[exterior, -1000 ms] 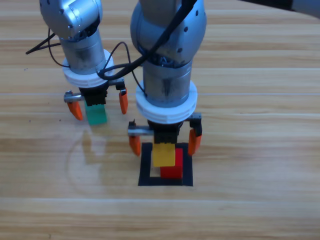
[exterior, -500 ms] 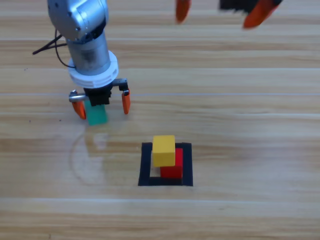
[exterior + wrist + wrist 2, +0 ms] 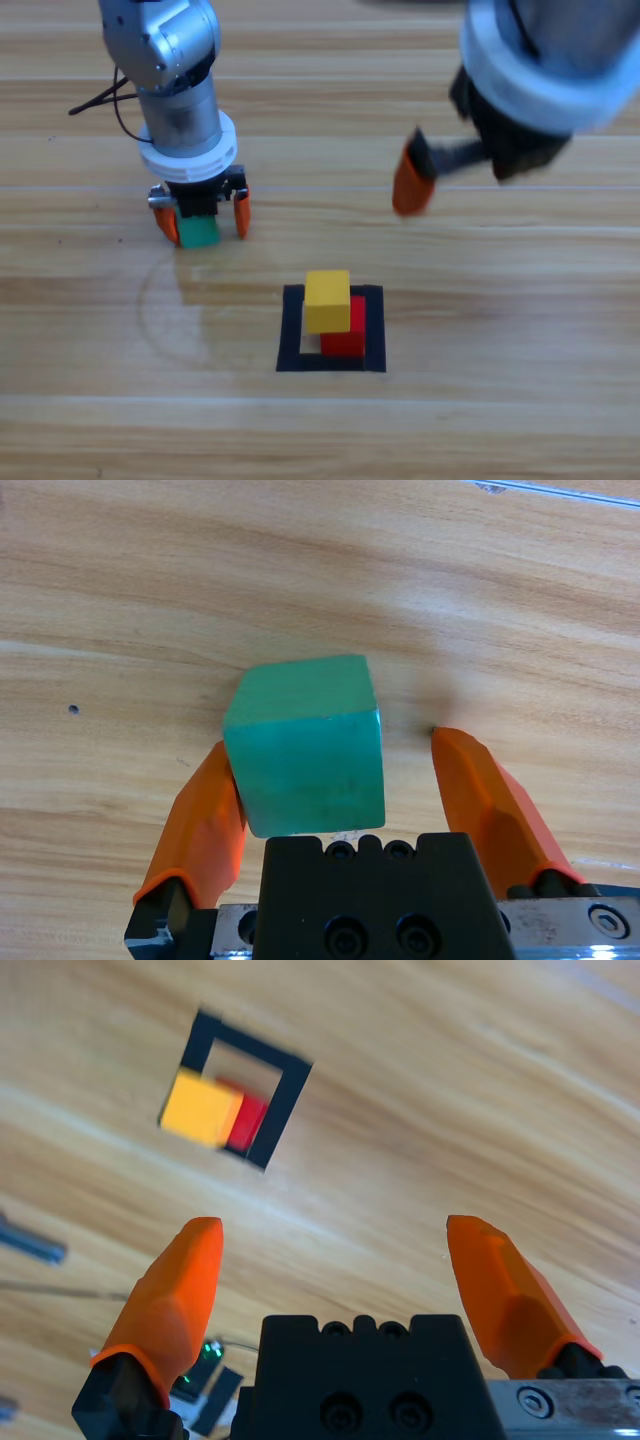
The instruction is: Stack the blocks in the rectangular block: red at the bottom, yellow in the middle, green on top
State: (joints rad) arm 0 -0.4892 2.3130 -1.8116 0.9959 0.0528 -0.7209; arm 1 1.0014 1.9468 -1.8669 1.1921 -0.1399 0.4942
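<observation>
Teal-green cube (image 3: pixel 305 742) sits between your left gripper's (image 3: pixel 201 213) narrowing jaws, toward the desk's left; yellow cube (image 3: pixel 327 300) tops red cube (image 3: pixel 347 338) inside the tape square (image 3: pixel 290 340). Clamp, lift, stack. Right gripper (image 3: pixel 340 1270) gapes, empty.

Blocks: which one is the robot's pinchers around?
The green block, alone on bare wood between the left gripper's jaws. The yellow block sits on the red block inside the tape square.
</observation>
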